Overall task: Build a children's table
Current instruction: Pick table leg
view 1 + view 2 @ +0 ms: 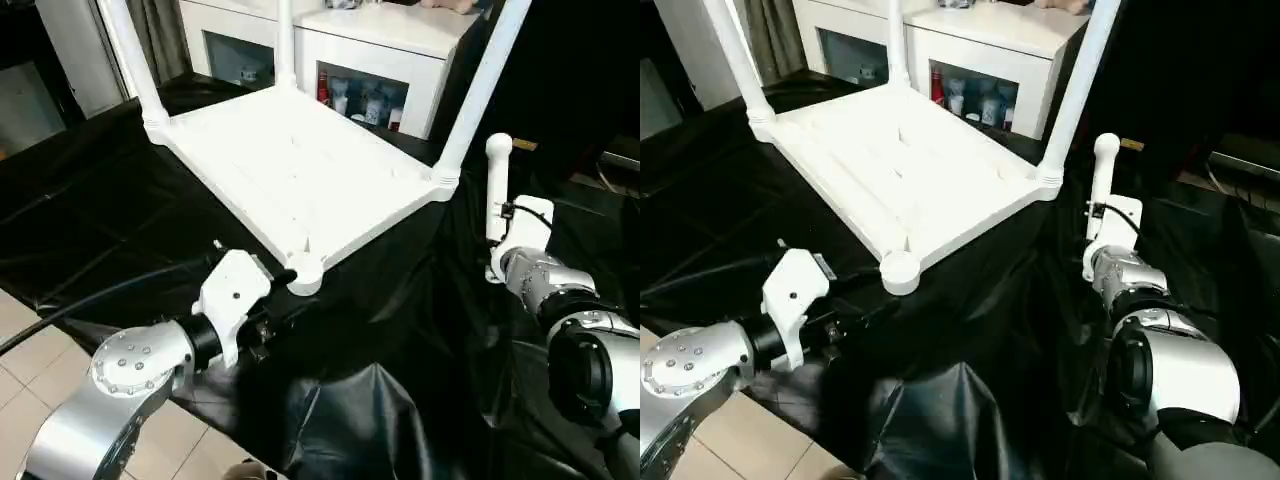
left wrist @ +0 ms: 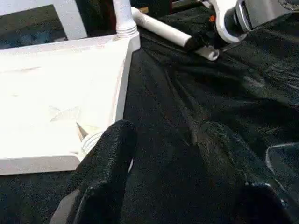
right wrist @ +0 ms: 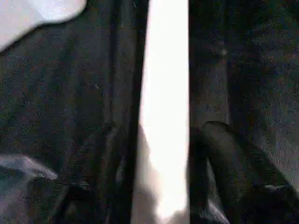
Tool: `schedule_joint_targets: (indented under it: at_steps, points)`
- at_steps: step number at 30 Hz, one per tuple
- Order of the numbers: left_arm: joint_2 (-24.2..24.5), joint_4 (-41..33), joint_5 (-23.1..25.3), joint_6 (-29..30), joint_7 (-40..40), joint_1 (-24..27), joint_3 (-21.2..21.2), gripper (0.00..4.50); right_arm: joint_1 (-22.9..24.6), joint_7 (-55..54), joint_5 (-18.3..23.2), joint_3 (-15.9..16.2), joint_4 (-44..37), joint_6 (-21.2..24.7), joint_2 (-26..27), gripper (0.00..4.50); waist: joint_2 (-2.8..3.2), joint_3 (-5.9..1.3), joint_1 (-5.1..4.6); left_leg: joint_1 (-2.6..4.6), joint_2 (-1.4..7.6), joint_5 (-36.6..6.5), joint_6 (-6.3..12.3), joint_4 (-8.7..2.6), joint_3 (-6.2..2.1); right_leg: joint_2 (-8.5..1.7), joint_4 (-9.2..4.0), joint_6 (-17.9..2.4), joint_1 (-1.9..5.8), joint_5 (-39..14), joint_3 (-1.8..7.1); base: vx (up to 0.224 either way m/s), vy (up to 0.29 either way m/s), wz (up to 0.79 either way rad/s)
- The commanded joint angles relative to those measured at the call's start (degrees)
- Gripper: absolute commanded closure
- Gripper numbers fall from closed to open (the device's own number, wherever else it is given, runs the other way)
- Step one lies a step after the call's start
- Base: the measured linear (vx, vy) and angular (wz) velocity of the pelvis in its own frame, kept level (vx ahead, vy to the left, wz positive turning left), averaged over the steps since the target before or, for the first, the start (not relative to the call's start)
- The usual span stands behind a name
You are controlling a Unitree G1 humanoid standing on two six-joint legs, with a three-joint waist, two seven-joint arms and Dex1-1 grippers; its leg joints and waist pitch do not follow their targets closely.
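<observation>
The right gripper point(image 3: 163, 177) has its two black fingers point(image 3: 233, 163) set either side of the loose fourth leg point(image 1: 497, 200), clasping that white tube, which lies nearly flat with its rounded end pointing away to the back, just right of the table's near-right corner. The left gripper point(image 2: 173, 172) has its fingers point(image 2: 105, 163) spread apart with nothing but black cloth between them, and one finger sits right up against the empty round corner socket point(image 1: 306, 272) at the table's nearest corner; whether it actually touches, I can't tell. The children's table point(image 1: 290, 170) lies upside down on the black cloth point(image 1: 380, 330), ribbed underside facing up, and three white legs are already planted in their sockets: one at far left point(image 1: 130, 60), one at the back point(image 1: 285, 40), one at right point(image 1: 480, 90), all pointing up and out of frame. Behind it stands a white cabinet point(image 1: 380, 60) with glass doors, small bottles and packages visible inside, but any printing on them is too small to read. No writing can be made out on the table, the legs or the robot's silver forearms.
</observation>
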Motion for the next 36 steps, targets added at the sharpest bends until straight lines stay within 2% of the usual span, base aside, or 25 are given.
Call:
schedule_joint_targets:
  at_steps: [1,2,4,13,16,20,21,22,23,25,26,29,32,34,36]
  points:
    - [0.54,0.07,0.71,-0.49,0.51,-0.11,-0.72,1.94,0.41,-0.01,0.55,-0.65,0.22,0.75,-0.39,1.86,0.45,-3.86,0.06,0.35,5.02,-11.87,-0.86,-5.48,-2.38,-6.45,-4.6,-10.49,2.84,-18.84,4.01,0.0,0.0,0.0]
    - [0.58,0.12,0.8,-0.55,0.52,-0.13,-0.74,1.94,0.41,-0.03,0.56,-0.7,0.21,0.77,-0.37,2.05,0.41,-3.88,0.03,0.34,5.04,-11.58,-0.8,-5.48,-2.36,-6.41,-4.56,-10.52,2.82,-18.35,4.0,0.0,0.0,0.0]
    - [0.49,0.33,0.91,-0.71,0.59,-0.3,-0.77,1.94,0.4,-0.08,0.54,-0.91,0.17,0.83,-0.32,2.12,0.4,-3.93,0.03,0.28,5.03,-11.22,-0.74,-5.46,-2.37,-6.4,-4.45,-10.69,2.84,-17.82,3.99,0.0,0.0,0.0]
    - [0.74,2.19,2.87,-2.25,1.05,-1.56,-1.77,1.94,0.12,-0.82,2.87,-3.92,-0.2,-0.73,0.03,2.93,0.52,-4.02,0.0,0.28,4.98,-10.31,-0.36,-5.39,-2.27,-6.36,-4.33,-11.04,2.87,-16.18,3.99,0.0,0.0,0.0]
    - [0.34,2.5,2.92,-2.35,1.4,-1.85,-2.03,1.94,0.14,-0.09,2.61,-3.74,-0.22,-0.48,0.08,3.17,0.53,-4.07,0.0,0.22,5.02,-9.87,-0.33,-5.37,-2.27,-6.37,-4.24,-11.4,2.93,-15.62,3.97,0.0,0.0,0.0]
    - [0.35,4.32,3.35,-3.77,0.99,-2.38,-2.09,1.94,0.3,0.31,2.6,-4.04,-0.29,-0.92,0.57,3.21,0.71,-3.98,-0.1,0.26,4.99,-10.69,-0.35,-5.38,-2.27,-6.35,-4.44,-11.42,2.86,-16.34,3.97,0.0,0.0,0.0]
    - [0.28,4.71,3.41,-4.06,0.94,-2.61,-2.08,1.94,0.25,0.5,2.83,-4.22,-0.33,-1.17,0.64,3.21,0.91,-3.99,-0.08,0.33,4.96,-11.01,-0.44,-5.36,-2.26,-6.38,-4.51,-11.36,2.81,-16.73,3.98,0.0,0.0,0.0]
    - [0.26,4.81,3.43,-4.13,0.92,-2.67,-2.08,1.94,0.24,0.53,2.86,-4.25,-0.34,-1.22,0.65,3.21,0.84,-3.99,-0.14,0.36,4.98,-11.19,-0.51,-5.39,-2.26,-6.34,-4.52,-11.32,2.81,-16.88,3.97,0.0,0.0,0.0]
    - [0.08,6.07,3.82,-5.02,0.8,-3.5,-2.2,1.94,0.05,0.73,3.03,-4.63,-0.48,-2.29,0.69,3.21,1.04,-3.99,-0.09,0.37,5.02,-11.56,-0.62,-5.43,-2.36,-6.37,-4.56,-11.26,2.81,-17.17,3.93,0.0,0.0,0.0]
    - [-0.1,6.7,4.05,-5.61,0.87,-3.94,-2.34,1.94,-0.12,0.98,3.32,-5.02,-0.6,-3.14,0.67,3.21,1.0,-4.03,-0.14,0.42,5.05,-11.41,-0.67,-5.4,-2.34,-6.37,-4.49,-11.37,2.84,-16.72,3.97,0.0,0.0,0.0]
    - [-0.14,6.94,4.11,-5.8,0.89,-4.1,-2.4,1.94,-0.19,1.06,3.45,-5.16,-0.64,-3.34,0.67,3.21,0.88,-4.03,-0.14,0.28,4.99,-11.02,-0.43,-5.36,-2.3,-6.46,-4.49,-11.37,2.94,-16.69,3.99,0.0,0.0,0.0]
    - [-0.44,8.74,4.43,-7.19,1.0,-5.13,-2.22,1.94,-0.59,1.58,3.74,-5.45,-1.06,-5.48,0.55,3.22,1.12,-4.19,-0.09,0.29,4.99,-9.66,0.01,-5.23,-2.22,-6.41,-4.37,-11.66,2.94,-15.73,3.96,0.0,0.0,0.0]
    - [-1.27,10.12,4.52,-8.13,1.9,-5.34,-1.76,1.94,-0.58,2.1,4.28,-6.07,-1.52,-6.98,0.53,3.22,1.05,-4.19,-0.22,0.2,4.95,-8.66,0.64,-5.14,-2.08,-6.36,-4.33,-12.11,3.0,-14.93,3.99,0.0,0.0,0.0]
    - [-1.9,10.85,4.78,-8.64,2.71,-5.25,-1.57,1.94,-0.44,2.38,4.52,-6.22,-1.9,-7.8,0.61,3.22,1.12,-4.33,-0.14,0.16,5.02,-7.84,0.89,-5.06,-2.09,-6.41,-4.22,-12.3,3.04,-14.34,3.99,0.0,0.0,0.0]
    - [-3.09,13.01,5.56,-9.87,4.21,-5.4,-1.28,1.94,-0.09,3.87,4.5,-5.62,-2.88,-9.19,0.93,3.22,1.43,-4.28,-0.5,0.12,4.92,-7.7,1.24,-4.99,-2.0,-6.13,-4.31,-12.36,2.97,-13.95,3.92,0.0,0.0,0.0]
